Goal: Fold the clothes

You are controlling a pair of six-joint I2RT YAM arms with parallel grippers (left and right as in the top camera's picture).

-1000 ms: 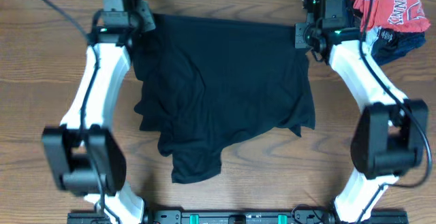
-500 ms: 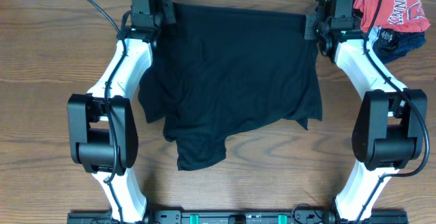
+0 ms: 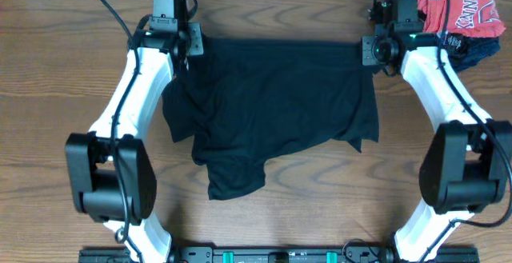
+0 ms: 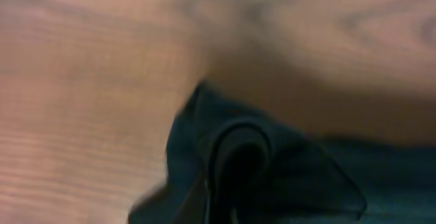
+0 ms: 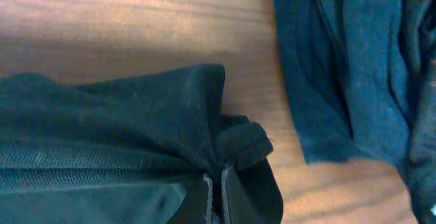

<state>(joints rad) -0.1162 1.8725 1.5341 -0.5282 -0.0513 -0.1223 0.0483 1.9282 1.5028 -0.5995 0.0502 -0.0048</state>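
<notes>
The black shirt (image 3: 272, 111) lies spread on the table (image 3: 48, 95) between the two arms, its far edge stretched in a nearly straight line from one gripper to the other. The near part is rumpled, with a loose flap trailing toward the robot at the lower left. The left gripper (image 3: 190, 45) is at the far left corner of the black shirt. The left wrist view is blurred, but dark fabric is bunched and folded around the fingertips, so the jaws look clamped on it. The right gripper (image 3: 370, 51) is at the far right corner, and its wrist view is sharp: the fingers (image 5: 230, 195) are pressed together with a pinch of fabric between them, and cloth fans out to the left. Just beyond the right gripper, at the table's far right corner, a red shirt (image 3: 460, 3) lies on top of navy clothes (image 3: 474, 51) — apart from the black shirt.
</notes>
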